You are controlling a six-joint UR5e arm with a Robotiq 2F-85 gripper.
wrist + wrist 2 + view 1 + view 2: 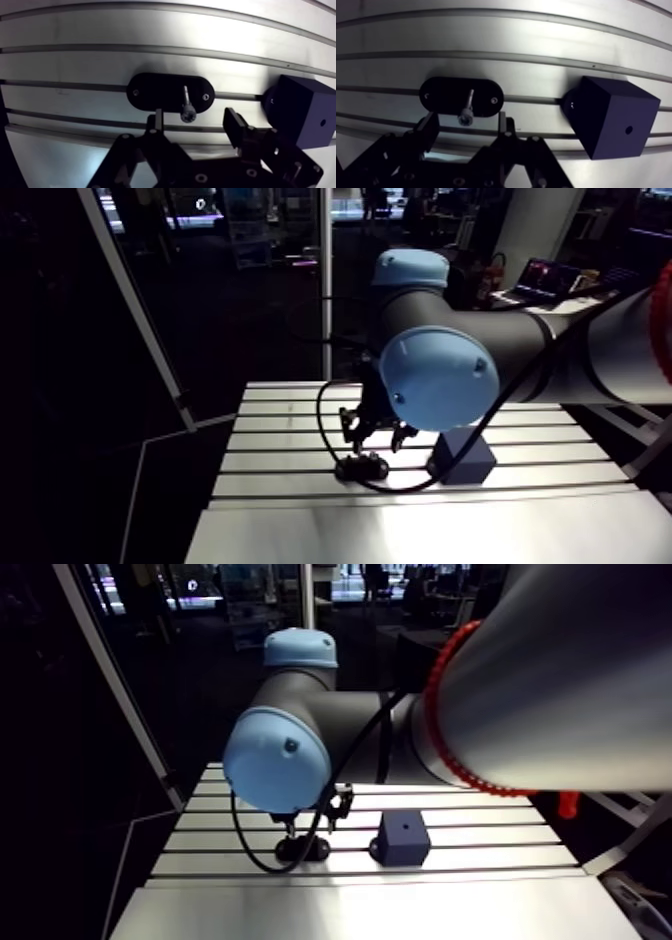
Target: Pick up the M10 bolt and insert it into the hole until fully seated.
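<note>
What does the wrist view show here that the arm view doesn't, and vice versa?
Only the wrist view: the bolt standing head-up on the black oval holder, with the open fingers either side of it, not touching. Only the arm view: the arm's light-blue joint cap. Both: the holder, the dark blue block with its hole, and the slotted table.
</note>
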